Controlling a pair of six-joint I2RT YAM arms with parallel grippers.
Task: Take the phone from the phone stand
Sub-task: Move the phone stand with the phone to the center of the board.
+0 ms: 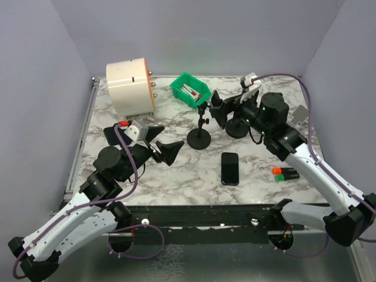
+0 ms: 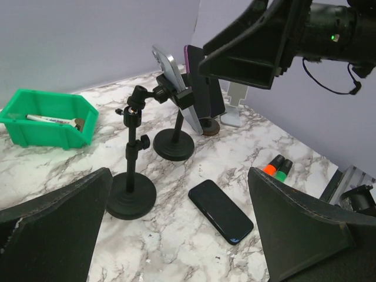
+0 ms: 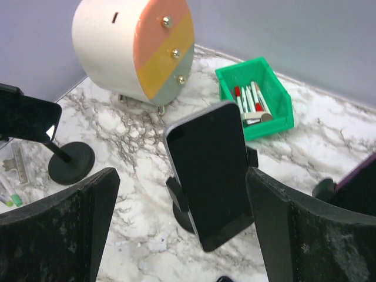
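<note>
A dark-screened phone (image 3: 208,170) stands tilted in the clamp of a black phone stand (image 1: 238,128). My right gripper (image 3: 182,170) is open around it, one finger on each side, with a clear gap on the left. From the left wrist view the same phone (image 2: 173,88) shows on its stand under the right gripper (image 2: 247,47). The right gripper (image 1: 226,108) hides most of the phone from above. My left gripper (image 1: 161,142) is open and empty over the table at the left, apart from both stands.
A second stand, also holding a phone, is just right of the clamped one. A black phone (image 1: 230,168) lies flat in front. A green bin (image 1: 191,90) of pens, a round pastel box (image 1: 130,87), two markers (image 1: 285,173) and a purple-edged phone (image 2: 202,82) are nearby.
</note>
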